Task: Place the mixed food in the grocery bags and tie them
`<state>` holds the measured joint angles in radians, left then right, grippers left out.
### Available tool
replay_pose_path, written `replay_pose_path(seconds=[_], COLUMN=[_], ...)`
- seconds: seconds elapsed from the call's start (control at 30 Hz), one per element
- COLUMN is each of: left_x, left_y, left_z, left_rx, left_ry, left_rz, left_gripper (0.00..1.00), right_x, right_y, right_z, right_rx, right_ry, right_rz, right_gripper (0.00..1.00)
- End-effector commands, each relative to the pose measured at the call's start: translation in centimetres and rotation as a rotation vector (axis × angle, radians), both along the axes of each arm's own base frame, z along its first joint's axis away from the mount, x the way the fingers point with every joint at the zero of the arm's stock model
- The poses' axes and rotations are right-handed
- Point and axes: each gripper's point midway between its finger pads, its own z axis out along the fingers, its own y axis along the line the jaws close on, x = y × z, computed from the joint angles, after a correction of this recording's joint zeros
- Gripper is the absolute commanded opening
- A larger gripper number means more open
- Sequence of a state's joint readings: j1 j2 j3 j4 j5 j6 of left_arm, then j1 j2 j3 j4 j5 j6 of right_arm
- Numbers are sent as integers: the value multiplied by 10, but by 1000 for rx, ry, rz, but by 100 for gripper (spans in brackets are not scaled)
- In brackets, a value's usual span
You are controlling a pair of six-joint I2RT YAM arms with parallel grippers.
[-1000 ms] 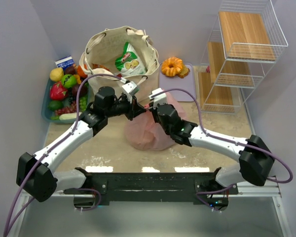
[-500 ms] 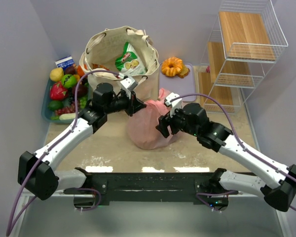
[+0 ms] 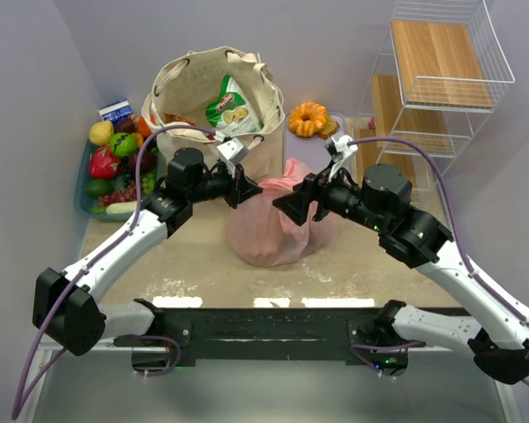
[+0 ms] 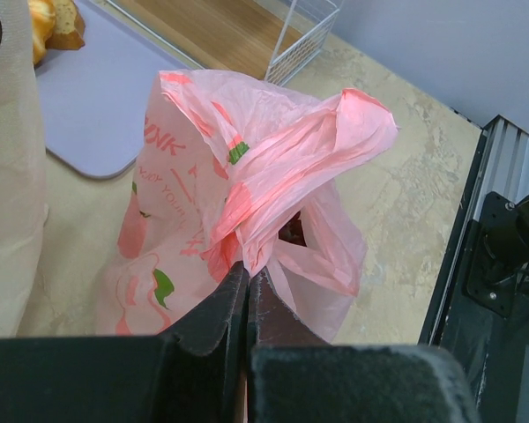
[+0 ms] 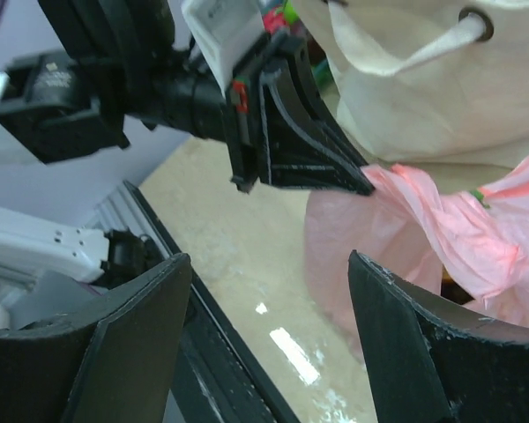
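The pink plastic bag [image 3: 266, 231] sits bulging on the table [image 3: 379, 264] between the two arms, just in front of the cream canvas tote [image 3: 194, 88]; I cannot tell whether the two touch. Its mouth is gathered upward. In the left wrist view one twisted handle runs down into the left gripper [image 4: 247, 275], whose jaws are clenched on that strip of film with no gap showing. The other handle [image 4: 339, 132] stands free as a crumpled loop above the knot of plastic, unheld.

The right gripper [image 5: 266, 257] is released, jaws spread wide, hovering just beside the bag's upper right side. From its own camera the pink film lies ahead and to the right of the gap, not yet between the fingers.

The step in hand looks like tying the pink bag. To do it well, the right gripper should probably close on the free loop near its root, where the film is bunched and less likely to tear or slip. The left gripper should keep its pinch firm and its handle taut, so the two can be crossed without dragging the bag over or spilling it.

Farther back, a green snack packet [image 3: 232, 106] rests in the tote, and the orange ring cake [image 3: 308, 117] waits on the lilac cutting board [image 3: 322, 154].
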<state>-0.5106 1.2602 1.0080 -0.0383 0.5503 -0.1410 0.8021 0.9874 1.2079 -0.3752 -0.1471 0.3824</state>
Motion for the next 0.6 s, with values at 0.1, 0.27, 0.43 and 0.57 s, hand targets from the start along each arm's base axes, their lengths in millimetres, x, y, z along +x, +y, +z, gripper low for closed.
replay_pose_path(seconds=[0.1,0.27,0.43,0.57], left_x=[1,-2,-4,-4], left_y=[-3,-4,-4,-4], left_z=[16,12,14,14], left_rx=[-27,-24,-25,-25], left_ry=[-72,-70,-80,-83], left_rz=[-36,-47,-53,-50], left_gripper=[0,0,0,0], right_x=[50,79,92,93], right_y=[-7,-1,9,11], right_z=[21,-3,-27,-42], right_rx=[78,56,36,34], right_ry=[46,124,199,253], right_rz=[-201,-267,-284,-299], right_gripper=[68,69,69,69])
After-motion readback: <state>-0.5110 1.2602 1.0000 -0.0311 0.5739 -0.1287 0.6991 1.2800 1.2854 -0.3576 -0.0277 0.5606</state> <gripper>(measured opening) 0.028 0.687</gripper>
